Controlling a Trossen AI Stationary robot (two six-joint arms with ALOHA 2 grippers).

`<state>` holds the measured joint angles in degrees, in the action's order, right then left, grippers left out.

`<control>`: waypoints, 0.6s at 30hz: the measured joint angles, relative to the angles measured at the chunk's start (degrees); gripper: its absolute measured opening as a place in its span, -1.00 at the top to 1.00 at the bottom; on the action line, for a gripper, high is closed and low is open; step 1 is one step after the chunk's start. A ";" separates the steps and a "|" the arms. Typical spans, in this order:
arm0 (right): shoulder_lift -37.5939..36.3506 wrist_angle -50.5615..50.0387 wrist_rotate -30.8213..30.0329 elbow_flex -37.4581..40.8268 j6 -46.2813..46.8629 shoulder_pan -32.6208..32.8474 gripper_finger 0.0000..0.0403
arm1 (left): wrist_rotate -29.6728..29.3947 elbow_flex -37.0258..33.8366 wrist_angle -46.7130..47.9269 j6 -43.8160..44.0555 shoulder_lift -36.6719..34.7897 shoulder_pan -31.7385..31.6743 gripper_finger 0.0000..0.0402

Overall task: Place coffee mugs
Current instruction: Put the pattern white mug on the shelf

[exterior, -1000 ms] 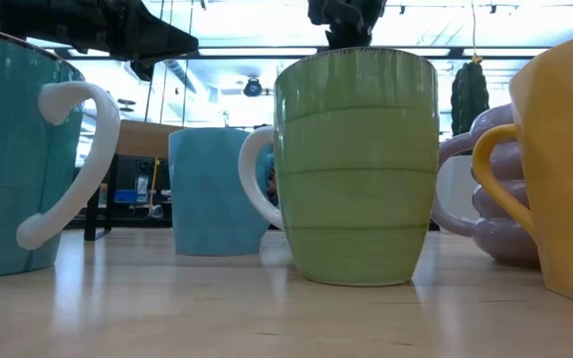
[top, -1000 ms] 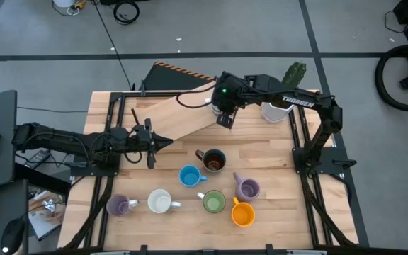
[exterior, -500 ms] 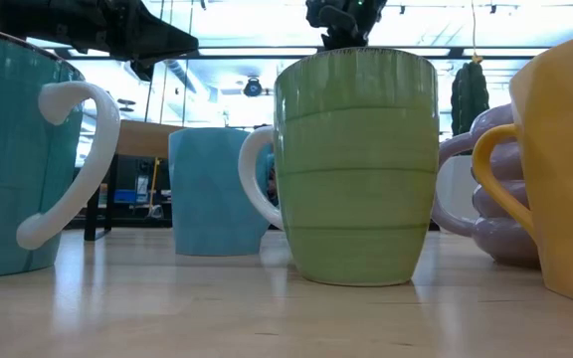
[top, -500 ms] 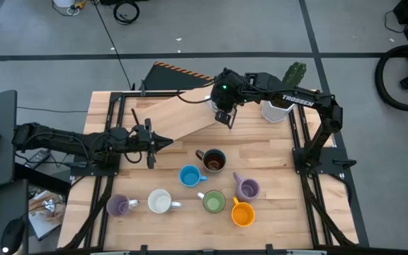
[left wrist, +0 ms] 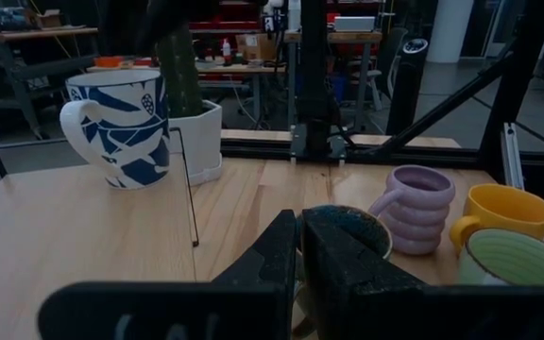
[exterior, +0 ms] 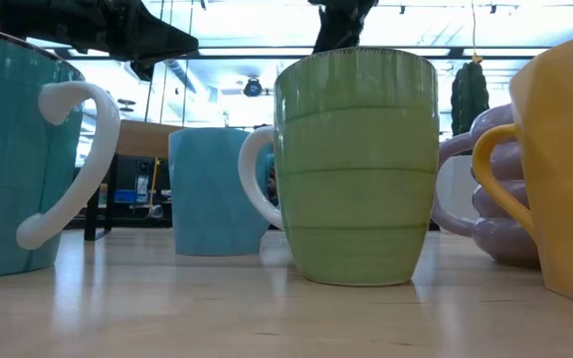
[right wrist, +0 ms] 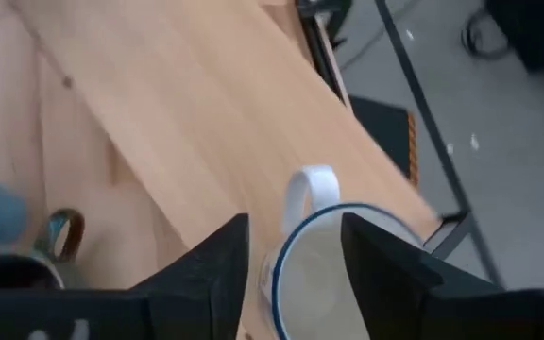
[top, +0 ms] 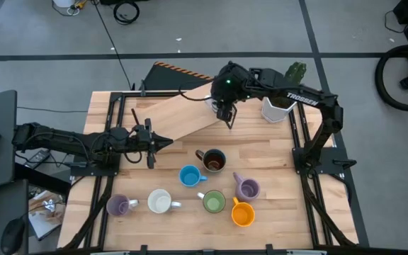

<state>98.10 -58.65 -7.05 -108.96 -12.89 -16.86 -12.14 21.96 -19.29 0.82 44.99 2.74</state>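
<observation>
Glossy green ceramic mug (exterior: pixel 356 164) sits mid-cluster; next to it a bright orange mug (top: pixel 242 214), a ribbed lilac one (top: pixel 248 188), sky-blue (top: pixel 188 176), and, farther off on the board at the back, a white mug with navy leaf print (left wrist: pixel 121 127).

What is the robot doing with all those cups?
It is setting out coffee mugs. The right gripper hangs over a white mug with blue leaves on the wooden board at the back of the table, fingers open on either side of its rim. The left gripper waits shut, off to the side. Seven mugs stand nearer the front, among them the blue, green, orange and dark brown ones.
</observation>
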 joint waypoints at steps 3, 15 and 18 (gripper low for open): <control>0.00 -2.21 1.84 -0.75 -10.79 -0.04 0.09 | 0.00 0.00 0.36 -0.02 0.00 0.01 0.86; 0.07 -12.49 -8.23 -0.75 -19.71 0.53 0.08 | 0.00 -0.02 0.57 -0.15 0.00 0.00 0.86; 0.07 -13.16 -10.19 -0.75 -19.25 1.59 0.08 | -0.01 -0.01 0.55 -0.15 0.00 0.00 0.86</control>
<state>98.17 -71.81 -17.25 -109.71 -32.14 -15.27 -12.15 21.94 -18.74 0.67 44.99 2.74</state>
